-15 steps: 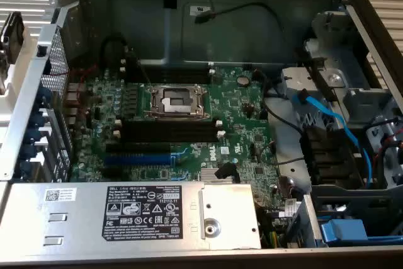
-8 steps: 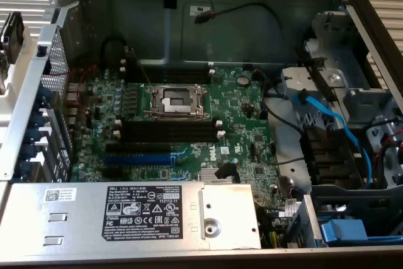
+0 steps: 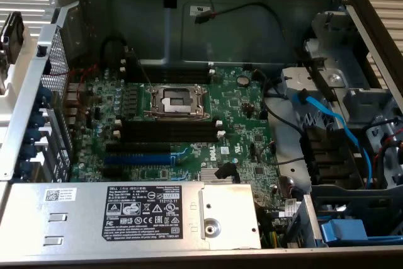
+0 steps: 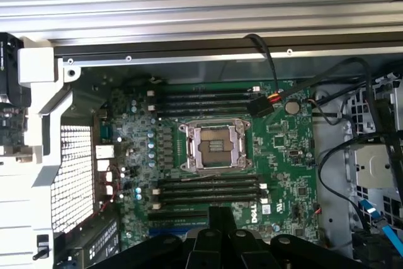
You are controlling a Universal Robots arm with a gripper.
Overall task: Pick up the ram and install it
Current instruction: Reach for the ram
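Note:
My gripper (image 3: pixel 169 3) hangs high over the open computer case as a dark bar near the case's back wall. In the wrist view its black fingers (image 4: pixel 221 218) are pressed together, above the lower bank of black memory slots (image 4: pixel 208 192) on the green motherboard (image 4: pixel 283 155). A second bank of black slots (image 4: pixel 204 102) lies on the other side of the silver CPU socket (image 4: pixel 214 146). In the exterior view the socket (image 3: pixel 177 101) sits between the slot banks (image 3: pixel 169 130). The ram is out of view; I see nothing between the fingers.
A grey power supply (image 3: pixel 126 215) with labels fills the case's near side. A blue slot (image 3: pixel 137 159) lies beside black ones. Loose black cables (image 4: pixel 271 102) and a blue cable (image 3: pixel 327 121) run near the drive bay on the exterior view's right. Metal case walls (image 3: pixel 252 23) surround the board.

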